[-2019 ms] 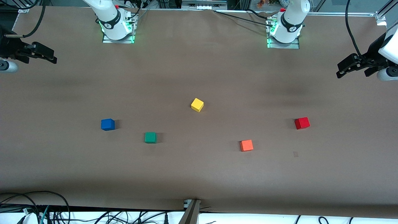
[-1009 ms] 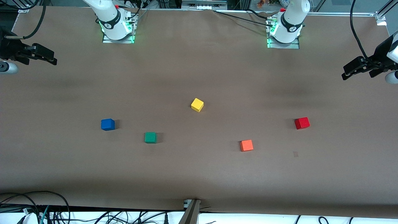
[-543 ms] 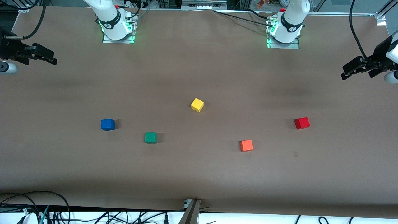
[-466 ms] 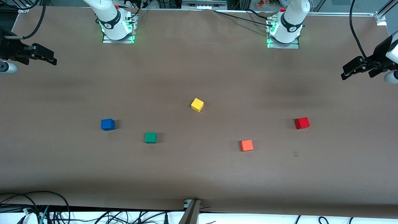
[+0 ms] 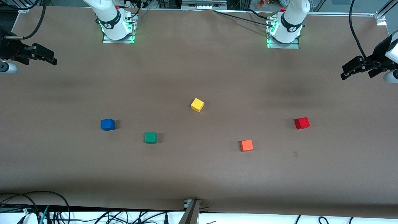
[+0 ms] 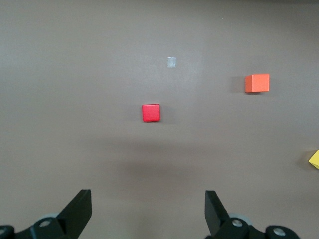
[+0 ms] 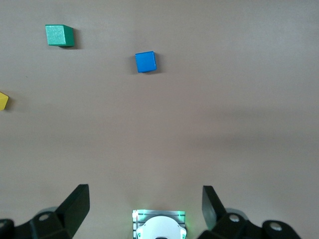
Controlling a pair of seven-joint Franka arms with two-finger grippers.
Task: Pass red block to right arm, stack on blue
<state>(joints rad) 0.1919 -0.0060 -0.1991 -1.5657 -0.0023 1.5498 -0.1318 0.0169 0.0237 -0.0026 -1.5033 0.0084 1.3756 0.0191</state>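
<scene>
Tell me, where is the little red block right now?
The red block sits alone on the table toward the left arm's end. Its nearest neighbour is the orange block, which lies a bit nearer the front camera.

The red block (image 5: 302,123) is a small bright red cube. It lies flat on the brown surface (image 5: 199,174), toward the left arm's end, a little turned, and nothing touches it. The left wrist view shows its top face. The blue block (image 5: 107,124) is a small deep blue cube of the same size. It lies flat toward the right arm's end, well apart from the red block, with nothing on top of it.

The right arm (image 5: 107,14) is white with dark joint bands.
</scene>
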